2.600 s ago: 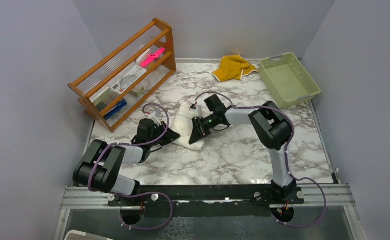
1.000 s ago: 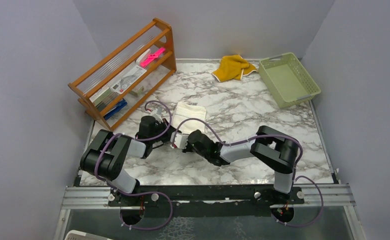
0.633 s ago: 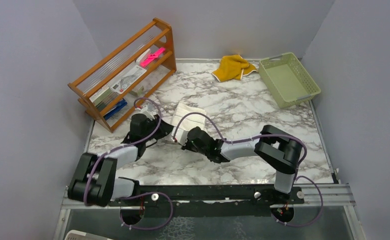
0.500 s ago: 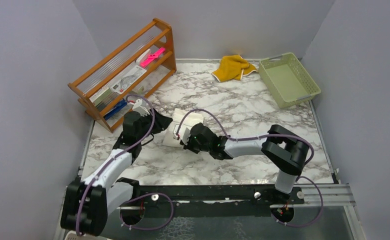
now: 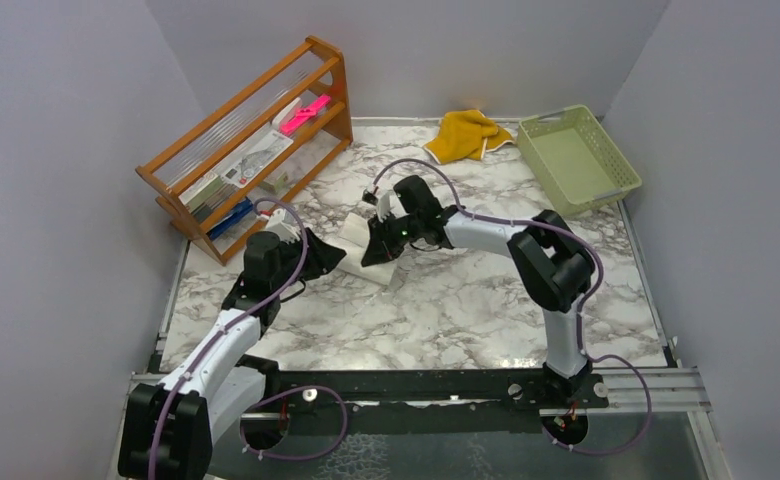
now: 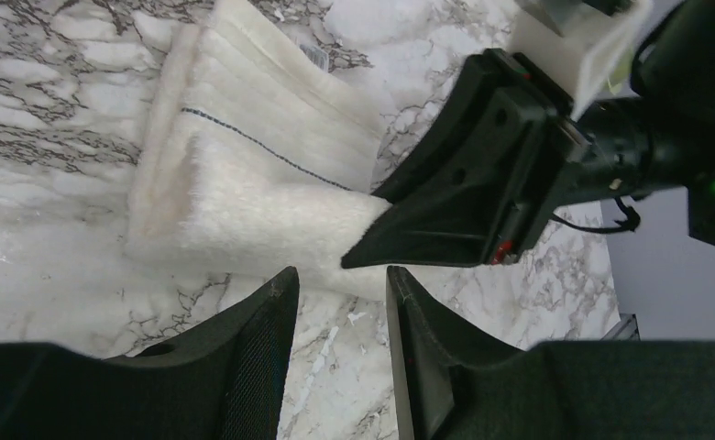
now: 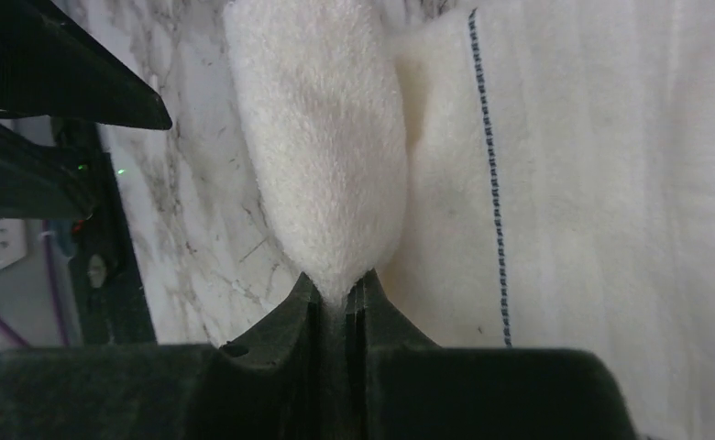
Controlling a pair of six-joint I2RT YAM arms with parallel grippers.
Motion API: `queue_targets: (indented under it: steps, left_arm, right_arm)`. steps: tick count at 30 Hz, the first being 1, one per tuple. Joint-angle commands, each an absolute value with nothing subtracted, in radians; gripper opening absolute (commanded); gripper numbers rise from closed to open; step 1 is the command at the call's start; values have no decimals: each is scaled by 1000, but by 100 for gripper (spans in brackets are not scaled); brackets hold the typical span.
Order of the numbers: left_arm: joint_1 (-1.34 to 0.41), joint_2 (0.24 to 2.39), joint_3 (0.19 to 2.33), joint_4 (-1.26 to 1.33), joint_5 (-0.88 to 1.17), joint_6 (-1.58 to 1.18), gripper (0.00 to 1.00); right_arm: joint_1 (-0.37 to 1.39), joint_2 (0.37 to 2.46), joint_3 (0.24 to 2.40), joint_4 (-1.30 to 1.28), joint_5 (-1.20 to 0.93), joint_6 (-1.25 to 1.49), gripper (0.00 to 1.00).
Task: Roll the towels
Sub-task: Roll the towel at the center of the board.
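Right wrist view shows the right gripper (image 7: pixel 338 298) clamped tight on a raised fold of the cream towel (image 7: pixel 610 165), lying just right of the wooden rack (image 5: pixel 246 150) (mustard towel (image 5: pixel 466 134) crumpled farther right), while the left gripper (image 6: pixel 340 284) hovers beside it, jaws partly parted, holding nothing.

The white left arm (image 5: pixel 216 345) extends forward, low. Its black two-finger left gripper (image 6: pixel 340 275) has its jaws apart, empty. The white right arm (image 5: pixel 486 232) reaches leftward. Its black two-finger right gripper (image 7: pixel 335 284) pinches a cream-white cloth towel (image 7: pixel 326 137).
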State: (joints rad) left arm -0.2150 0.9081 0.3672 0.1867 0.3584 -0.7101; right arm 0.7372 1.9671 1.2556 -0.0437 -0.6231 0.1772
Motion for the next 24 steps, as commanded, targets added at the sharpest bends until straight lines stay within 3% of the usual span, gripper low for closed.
queue_targets:
  steps: [1,18,24]
  left_arm:
    - [-210,934,355,259,426,-726,43]
    - [-212,1252,299,544,483,-752,41]
    - [-212,1420,324,606,444,-707,40]
  right_arm:
    - [725,2128,1384,-248,-909,268,1]
    - [688,2245,1411,-242,-870,384,3]
    - [688,2215,1402,-214,-872,368,29]
